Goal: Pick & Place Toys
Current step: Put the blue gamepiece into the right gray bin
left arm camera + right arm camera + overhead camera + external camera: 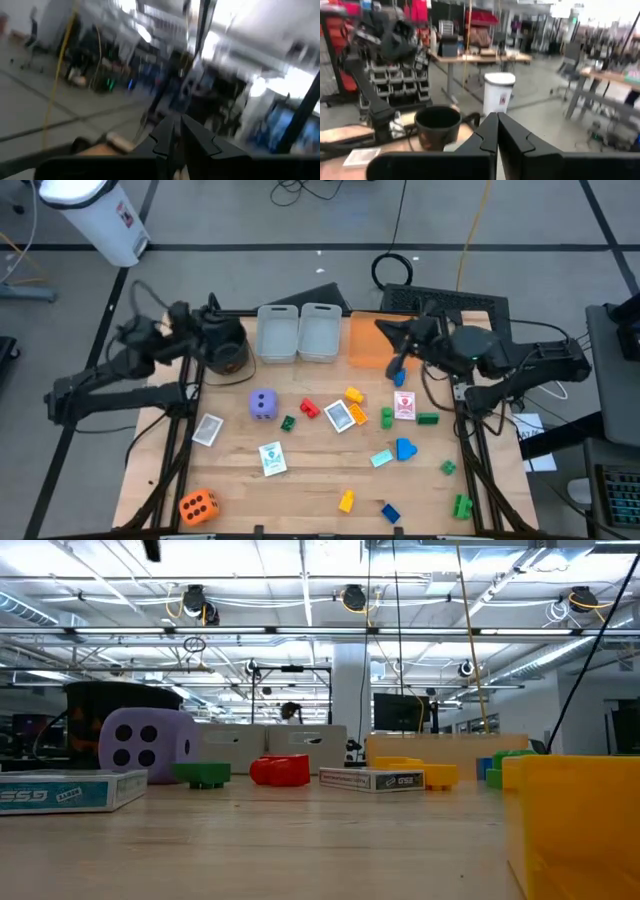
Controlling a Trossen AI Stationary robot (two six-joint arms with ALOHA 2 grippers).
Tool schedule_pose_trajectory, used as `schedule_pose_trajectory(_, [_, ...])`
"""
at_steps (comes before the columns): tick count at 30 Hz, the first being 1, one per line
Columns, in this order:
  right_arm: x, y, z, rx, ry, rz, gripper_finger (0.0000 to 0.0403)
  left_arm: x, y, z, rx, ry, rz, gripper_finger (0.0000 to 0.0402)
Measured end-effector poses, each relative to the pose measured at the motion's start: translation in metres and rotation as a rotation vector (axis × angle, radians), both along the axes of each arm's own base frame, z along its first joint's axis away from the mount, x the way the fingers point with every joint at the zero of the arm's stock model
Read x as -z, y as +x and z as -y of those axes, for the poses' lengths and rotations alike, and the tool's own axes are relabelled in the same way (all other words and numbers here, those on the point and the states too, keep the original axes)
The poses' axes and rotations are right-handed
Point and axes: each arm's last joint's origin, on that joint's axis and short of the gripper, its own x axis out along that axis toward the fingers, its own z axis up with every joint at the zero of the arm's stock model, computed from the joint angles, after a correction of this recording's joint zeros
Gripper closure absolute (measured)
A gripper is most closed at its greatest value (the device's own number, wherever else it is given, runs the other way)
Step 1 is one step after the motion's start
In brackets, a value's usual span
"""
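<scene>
The toys are spread over the wooden bench [310, 480], and none is held yet. A purple die [263, 404] sits left of the middle, with a green brick [288, 423], a red brick [309, 409] and a picture card [341, 416] close beside it. An orange die [197, 505] lies at the near left corner. More bricks, yellow [347, 501], blue [403, 449] and green [461, 506], are scattered toward the near right corner. Two grey bins [298, 332] and a flat orange tray [370, 340] stand along the far edge. A dark cup [228, 352] stands to the left of the bins. The left end effector [213, 308] is held up at the far left corner, with its fingers nearly together and nothing between them. The right end effector [384, 328] is held up over the orange tray, with its fingers pressed together and nothing in them. It looks as if the first pick has not begun. To do it well, one toy with room around it should be chosen. The fingers should be opened wide before the arm is lowered. The toy should be squeezed across its flat sides. The picture cards lie flat, so they will likely be hard to pinch.
</scene>
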Motion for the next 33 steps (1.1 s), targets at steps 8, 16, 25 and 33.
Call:
schedule_pose_trajectory(8, [0.028, 0.004, -0.001, 0.042, 0.159, -0.162, 0.0332, -0.020, 0.048, -0.002, 0.068, 0.102, -0.221, 0.0363])
schedule_pose_trajectory(16, [0.031, -0.024, 0.005, 0.079, 0.209, -0.242, 0.0204, -0.024, 0.078, -0.007, 0.085, 0.090, -0.275, 0.0279])
schedule_pose_trajectory(25, [0.033, -0.051, 0.025, 0.095, 0.322, -0.304, 0.0112, -0.021, 0.101, -0.013, 0.096, -0.043, -0.267, 0.0150])
schedule_pose_trajectory(33, [0.033, -0.047, 0.028, 0.061, 0.327, -0.293, 0.0093, -0.016, 0.114, -0.017, 0.093, -0.018, -0.276, 0.0124])
